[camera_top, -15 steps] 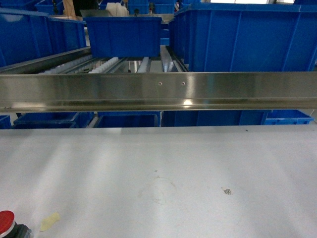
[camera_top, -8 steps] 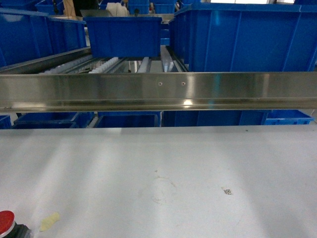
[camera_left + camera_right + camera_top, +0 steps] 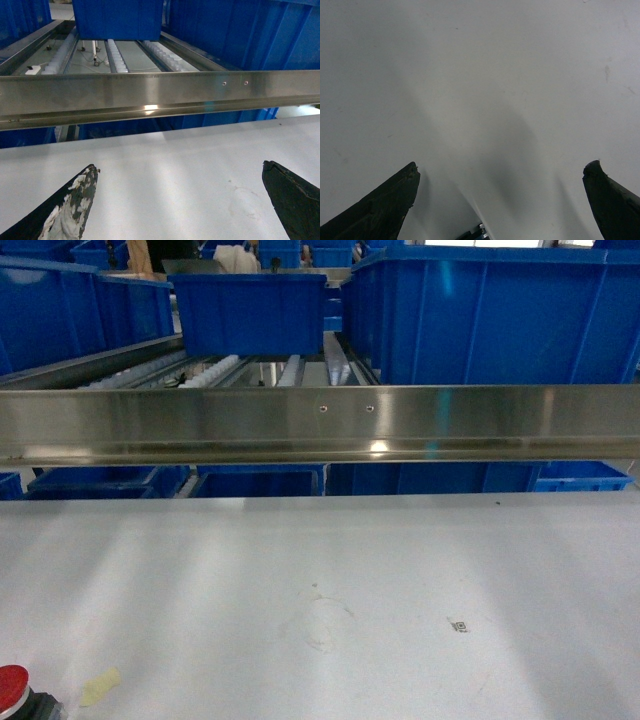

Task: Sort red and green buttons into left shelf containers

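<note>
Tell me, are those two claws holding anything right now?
No. The left gripper and the right gripper are both spread open over bare table. The red button sits untouched at the table's near left corner.

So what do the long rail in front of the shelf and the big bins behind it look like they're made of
The rail looks like brushed stainless steel: silvery, with soft reflections, a bright glare spot and two small screws. The bins look like moulded plastic: uniform saturated blue, thick rolled rims, faint sheen. Neither can be confirmed by sight alone.
</note>
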Controlling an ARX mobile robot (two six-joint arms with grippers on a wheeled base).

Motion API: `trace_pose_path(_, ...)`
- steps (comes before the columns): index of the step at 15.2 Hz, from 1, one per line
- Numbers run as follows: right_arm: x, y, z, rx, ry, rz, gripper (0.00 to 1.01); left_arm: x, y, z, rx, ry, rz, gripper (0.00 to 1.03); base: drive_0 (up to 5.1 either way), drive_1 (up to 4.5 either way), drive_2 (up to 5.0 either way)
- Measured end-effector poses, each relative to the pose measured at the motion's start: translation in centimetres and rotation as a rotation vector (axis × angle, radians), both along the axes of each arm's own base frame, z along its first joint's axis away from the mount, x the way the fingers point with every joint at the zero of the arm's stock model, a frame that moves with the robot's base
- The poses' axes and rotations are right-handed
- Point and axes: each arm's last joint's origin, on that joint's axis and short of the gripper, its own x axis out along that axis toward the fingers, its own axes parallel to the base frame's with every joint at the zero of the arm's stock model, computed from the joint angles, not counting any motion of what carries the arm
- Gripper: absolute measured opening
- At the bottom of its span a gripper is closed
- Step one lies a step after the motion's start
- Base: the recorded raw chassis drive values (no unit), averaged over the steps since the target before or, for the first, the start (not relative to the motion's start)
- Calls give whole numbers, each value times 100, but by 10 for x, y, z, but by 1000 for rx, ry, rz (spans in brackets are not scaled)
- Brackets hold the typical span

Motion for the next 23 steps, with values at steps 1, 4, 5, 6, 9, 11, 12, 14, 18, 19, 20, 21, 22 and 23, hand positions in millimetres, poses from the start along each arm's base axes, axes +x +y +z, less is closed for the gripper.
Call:
trace_pose_path(1, -1, -3, 0, 0, -1, -8, 98, 0, 0, 0, 0, 0, 0, 98, 0, 0, 0)
trace_pose_path(4, -4, -3, 0, -7, 14, 5, 98, 0, 0, 0, 0, 0, 0, 98, 0, 0, 0)
trace_pose_path(5, -5, -3, 0, -7, 19, 10, 98, 0, 0, 0, 0, 0, 0, 98, 0, 0, 0)
trace_pose_path(6, -5, -3, 0, -9, 21, 12, 98, 0, 0, 0, 0, 0, 0, 98, 0, 0, 0)
trace_pose_path(9, -5, -3, 0, -11, 22, 16, 98, 0, 0, 0, 0, 0, 0, 98, 0, 0, 0)
trace_pose_path(11, -5, -3, 0, -11, 22, 16, 98, 0, 0, 0, 0, 0, 0, 98, 0, 0, 0)
trace_pose_path(12, -5, -3, 0, -11, 22, 16, 98, 0, 0, 0, 0, 0, 0, 98, 0, 0, 0)
trace_pose_path(14, -5, -3, 0, -11, 22, 16, 98, 0, 0, 0, 0, 0, 0, 98, 0, 0, 0)
trace_pose_path(18, -11, -3, 4, -11, 28, 27, 98, 0, 0, 0, 0, 0, 0, 98, 0, 0, 0)
trace_pose_path(19, -12, -4, 5, -11, 28, 21, 98, 0, 0, 0, 0, 0, 0, 98, 0, 0, 0)
trace_pose_path(20, -13, -4, 5, -11, 29, 23, 98, 0, 0, 0, 0, 0, 0, 98, 0, 0, 0)
trace_pose_path(21, -13, -4, 4, -9, 33, 25, 98, 0, 0, 0, 0, 0, 0, 98, 0, 0, 0)
trace_pose_path(22, -15, -3, 3, -6, 34, 28, 98, 0, 0, 0, 0, 0, 0, 98, 0, 0, 0)
trace_pose_path(23, -17, -4, 3, 5, 39, 31, 98, 0, 0, 0, 0, 0, 0, 98, 0, 0, 0)
